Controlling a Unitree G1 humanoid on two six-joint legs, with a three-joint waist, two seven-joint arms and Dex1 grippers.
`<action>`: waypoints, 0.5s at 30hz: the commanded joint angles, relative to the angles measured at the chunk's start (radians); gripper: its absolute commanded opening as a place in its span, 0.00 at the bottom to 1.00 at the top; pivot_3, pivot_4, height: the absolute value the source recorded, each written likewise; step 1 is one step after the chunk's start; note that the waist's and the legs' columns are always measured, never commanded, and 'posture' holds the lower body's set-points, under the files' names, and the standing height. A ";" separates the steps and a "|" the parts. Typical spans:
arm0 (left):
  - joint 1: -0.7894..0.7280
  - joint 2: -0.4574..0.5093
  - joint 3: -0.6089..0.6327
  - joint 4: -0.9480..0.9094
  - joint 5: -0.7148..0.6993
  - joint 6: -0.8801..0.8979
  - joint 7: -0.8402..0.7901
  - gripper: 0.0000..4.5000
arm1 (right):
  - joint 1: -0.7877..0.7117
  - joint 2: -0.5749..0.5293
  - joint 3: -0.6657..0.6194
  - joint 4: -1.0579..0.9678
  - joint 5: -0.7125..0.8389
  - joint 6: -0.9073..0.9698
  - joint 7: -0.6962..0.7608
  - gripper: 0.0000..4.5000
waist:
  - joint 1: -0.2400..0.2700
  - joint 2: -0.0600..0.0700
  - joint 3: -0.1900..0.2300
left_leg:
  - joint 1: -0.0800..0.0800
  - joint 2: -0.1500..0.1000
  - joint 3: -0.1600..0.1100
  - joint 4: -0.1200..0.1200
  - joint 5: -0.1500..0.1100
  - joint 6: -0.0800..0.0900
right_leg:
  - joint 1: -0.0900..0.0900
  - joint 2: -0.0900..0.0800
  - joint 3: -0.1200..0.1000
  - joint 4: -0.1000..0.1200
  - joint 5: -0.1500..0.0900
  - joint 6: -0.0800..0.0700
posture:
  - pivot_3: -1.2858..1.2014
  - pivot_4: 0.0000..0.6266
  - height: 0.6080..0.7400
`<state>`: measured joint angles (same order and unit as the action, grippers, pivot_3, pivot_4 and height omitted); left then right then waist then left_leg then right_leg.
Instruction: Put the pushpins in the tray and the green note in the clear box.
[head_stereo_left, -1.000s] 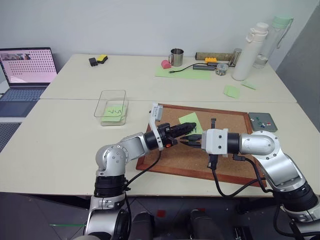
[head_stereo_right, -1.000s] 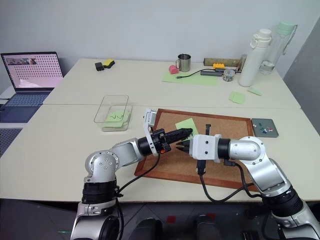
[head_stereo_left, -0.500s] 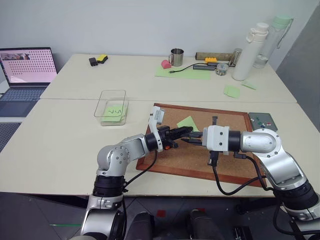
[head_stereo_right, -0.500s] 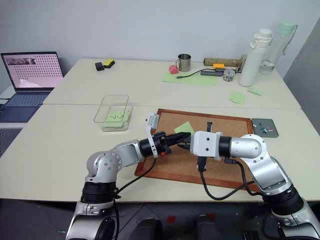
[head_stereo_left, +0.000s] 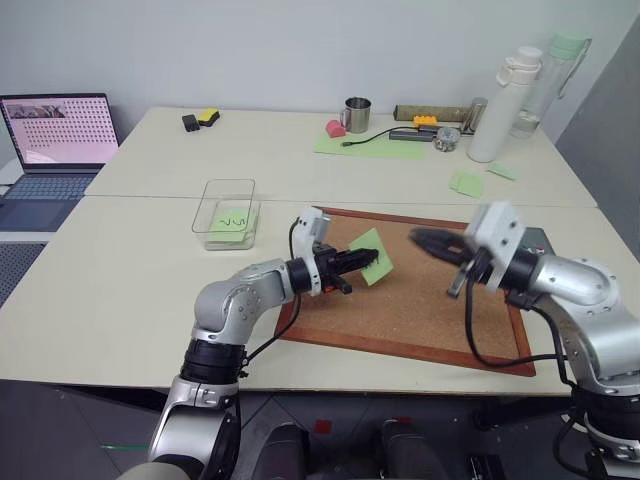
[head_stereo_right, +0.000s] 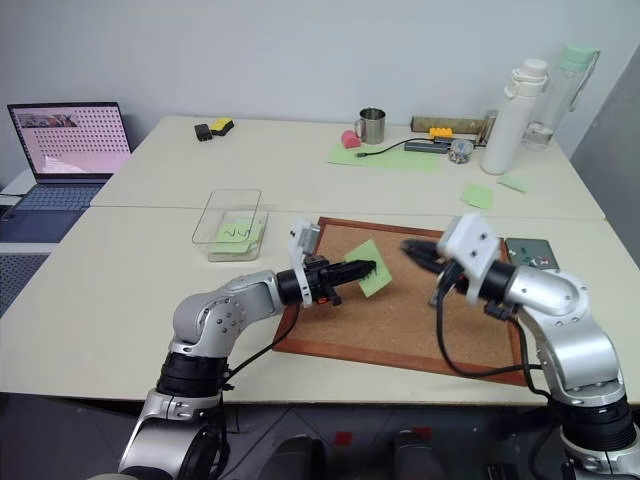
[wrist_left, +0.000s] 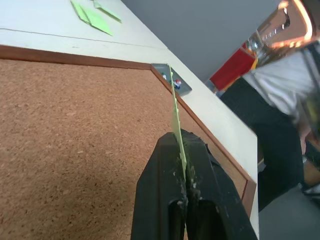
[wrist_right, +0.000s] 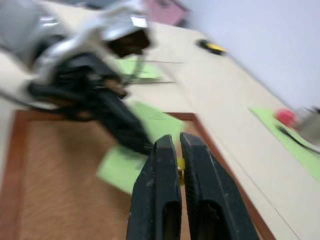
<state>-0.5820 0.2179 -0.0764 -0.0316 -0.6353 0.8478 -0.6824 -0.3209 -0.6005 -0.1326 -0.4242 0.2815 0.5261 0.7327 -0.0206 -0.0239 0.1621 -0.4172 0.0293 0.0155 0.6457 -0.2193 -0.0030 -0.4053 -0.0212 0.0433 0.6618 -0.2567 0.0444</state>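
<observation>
Now, left gripper (head_stereo_left: 362, 258) pinching the green note (head_stereo_left: 378, 266), right gripper (head_stereo_left: 416, 237) shut on a tiny yellow speck!

Left jaws are clamped narrow on the note's edge, and the sheet stands out beyond the fingertips, above the cork board (head_stereo_left: 420, 312). The clear box (head_stereo_left: 228, 184) sits well off behind that gripper's wrist side, with a scrawled green sheet (head_stereo_left: 231, 222) already inside. Opposite, the right fingers squeeze what looks like a pushpin (wrist_right: 180, 164); the tray (head_stereo_right: 528, 252) lies just behind that gripper. Risks, as I judge them: a thin edge-grip lets the paper slip or fold during the swing, and the pin could pop from the pinch.
</observation>
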 joint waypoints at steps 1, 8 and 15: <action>-0.079 -0.004 -0.092 -0.088 0.075 -0.112 -0.049 0.01 | -0.003 0.001 -0.134 0.147 -0.006 0.055 -0.127 0.00 | 0.004 0.000 0.000 | 0.000 0.000 0.000 0.000 0.000 0.000 | 0.000 0.000 0.000 0.000 0.000 0.000 | 0.52 0.24 1.00; -0.148 0.018 -0.339 -0.052 0.363 -0.429 -0.116 0.01 | -0.127 -0.011 -0.229 0.578 -0.005 0.038 -0.233 0.00 | 0.004 0.001 0.000 | 0.001 0.000 0.011 -0.001 0.000 0.000 | 0.000 0.000 0.004 -0.001 0.000 0.000 | 0.52 0.24 1.00; -0.126 -0.020 -0.387 0.016 0.466 -0.557 -0.112 0.01 | -0.306 -0.043 -0.205 1.031 -0.037 -0.124 -0.197 0.00 | -0.010 0.003 0.000 | 0.001 0.000 0.011 -0.001 0.000 0.000 | -0.001 0.001 0.004 -0.002 0.000 0.000 | 0.52 0.24 1.00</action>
<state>-0.7092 0.2083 -0.4673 0.0005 -0.1898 0.3258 -0.7969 -0.5791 -0.6205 -0.3309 0.5332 0.2523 0.4682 0.5155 -0.0310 -0.0214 0.1622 -0.4165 0.0296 0.0266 0.6444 -0.2195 -0.0026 -0.4058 -0.0203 0.0474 0.6600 -0.2567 0.0446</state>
